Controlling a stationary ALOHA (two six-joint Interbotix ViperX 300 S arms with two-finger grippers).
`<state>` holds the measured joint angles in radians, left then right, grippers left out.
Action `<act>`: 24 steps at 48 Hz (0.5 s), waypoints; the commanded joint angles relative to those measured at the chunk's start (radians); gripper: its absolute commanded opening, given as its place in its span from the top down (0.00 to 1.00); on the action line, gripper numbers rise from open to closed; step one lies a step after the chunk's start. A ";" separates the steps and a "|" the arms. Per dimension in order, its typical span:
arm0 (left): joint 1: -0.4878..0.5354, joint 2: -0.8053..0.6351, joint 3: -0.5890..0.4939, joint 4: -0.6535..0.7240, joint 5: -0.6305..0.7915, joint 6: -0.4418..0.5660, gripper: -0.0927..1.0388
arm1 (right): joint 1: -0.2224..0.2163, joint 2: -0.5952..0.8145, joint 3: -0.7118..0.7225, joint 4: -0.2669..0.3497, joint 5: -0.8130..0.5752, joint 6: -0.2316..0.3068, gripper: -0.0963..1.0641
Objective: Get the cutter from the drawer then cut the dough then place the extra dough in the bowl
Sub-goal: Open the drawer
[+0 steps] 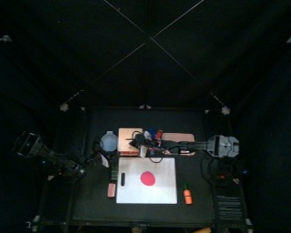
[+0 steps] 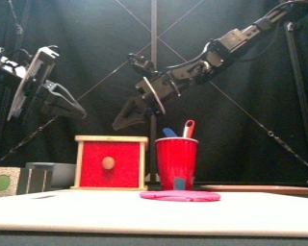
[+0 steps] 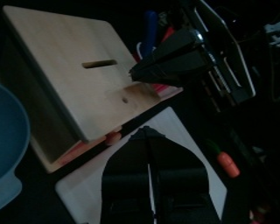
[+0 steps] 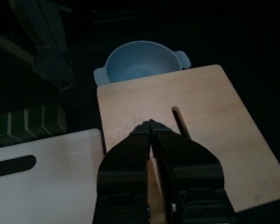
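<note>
The pale wooden box [image 1: 134, 136] stands at the back of the table, its red drawer front [image 2: 112, 162] closed. The cutter is not in sight. A flat red dough disc [image 1: 147, 178] lies on the white cutting board [image 1: 148, 193]. Left of the box sits the blue-grey bowl [image 1: 109, 141]. My right gripper [image 4: 149, 144] hangs above the box top [image 4: 195, 105], jaws shut and empty; the front view shows this right gripper [image 2: 124, 120] well above the box. My left gripper [image 3: 152, 162], shut and empty, hovers over the board's left back corner [image 3: 90, 179], near the box.
A red cup [image 2: 176, 161] with a blue and a red toy knife stands right of the box. An orange toy carrot lies right of the board and a small pink thing left of it.
</note>
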<state>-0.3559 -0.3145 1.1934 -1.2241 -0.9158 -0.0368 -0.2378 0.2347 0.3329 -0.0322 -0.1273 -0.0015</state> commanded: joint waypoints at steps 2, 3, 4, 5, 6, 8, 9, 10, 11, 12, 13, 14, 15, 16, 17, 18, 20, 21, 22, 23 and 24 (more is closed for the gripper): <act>-0.015 0.114 -0.084 -0.043 -0.051 0.002 0.90 | -0.005 0.009 -0.058 -0.012 0.057 0.000 0.90; -0.017 0.130 -0.092 -0.049 -0.060 0.002 0.90 | -0.005 0.015 -0.061 -0.014 0.066 0.000 0.90; -0.018 0.147 -0.101 -0.057 -0.071 0.002 0.89 | -0.003 0.018 -0.064 -0.015 0.075 0.000 0.90; -0.021 0.161 -0.109 -0.063 -0.080 0.002 0.89 | -0.003 0.021 -0.067 -0.017 0.084 0.002 0.90; -0.025 0.173 -0.118 -0.066 -0.089 0.002 0.88 | -0.003 0.026 -0.067 -0.018 0.091 0.003 0.90; -0.026 0.198 -0.132 -0.072 -0.098 0.002 0.86 | -0.003 0.032 -0.071 -0.021 0.104 0.003 0.90; -0.026 0.209 -0.140 -0.072 -0.101 0.002 0.85 | -0.003 0.037 -0.071 -0.021 0.112 0.003 0.90; -0.026 0.218 -0.146 -0.072 -0.101 0.003 0.84 | -0.005 0.038 -0.072 -0.023 0.118 0.003 0.90; -0.025 0.229 -0.150 -0.074 -0.101 0.003 0.83 | -0.003 0.043 -0.071 -0.025 0.127 0.003 0.90; -0.025 0.236 -0.155 -0.074 -0.101 0.003 0.82 | -0.005 0.044 -0.072 -0.028 0.135 0.003 0.90; -0.026 0.242 -0.158 -0.074 -0.101 0.003 0.81 | -0.005 0.046 -0.072 -0.029 0.143 0.003 0.90; -0.026 0.247 -0.161 -0.074 -0.101 0.003 0.80 | -0.003 0.046 -0.071 -0.031 0.150 0.002 0.90; -0.028 0.250 -0.161 -0.075 -0.101 0.002 0.79 | -0.003 0.046 -0.072 -0.034 0.158 0.002 0.90; -0.028 0.253 -0.163 -0.075 -0.100 0.002 0.78 | -0.003 0.046 -0.072 -0.035 0.166 0.002 0.90; -0.029 0.253 -0.164 -0.075 -0.097 0.002 0.77 | -0.003 0.046 -0.072 -0.040 0.173 0.002 0.90; -0.029 0.255 -0.164 -0.077 -0.094 0.002 0.76 | -0.005 0.046 -0.072 -0.043 0.181 0.002 0.90; -0.029 0.253 -0.166 -0.078 -0.086 0.002 0.74 | -0.003 0.046 -0.072 -0.048 0.193 0.002 0.90; -0.029 0.253 -0.166 -0.080 -0.083 0.000 0.74 | -0.005 0.046 -0.072 -0.051 0.199 0.002 0.90; -0.031 0.253 -0.169 -0.084 -0.078 0.000 0.73 | -0.005 0.046 -0.071 -0.054 0.206 0.002 0.90; -0.031 0.253 -0.170 -0.089 -0.074 0.000 0.72 | -0.003 0.044 -0.071 -0.057 0.210 0.003 0.90; -0.031 0.253 -0.172 -0.094 -0.067 -0.002 0.71 | -0.005 0.043 -0.071 -0.058 0.215 0.003 0.90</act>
<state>-0.3820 -0.0583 1.0492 -1.3085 -0.9910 -0.0383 -0.2378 0.2915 0.2669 -0.0844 0.0583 0.0015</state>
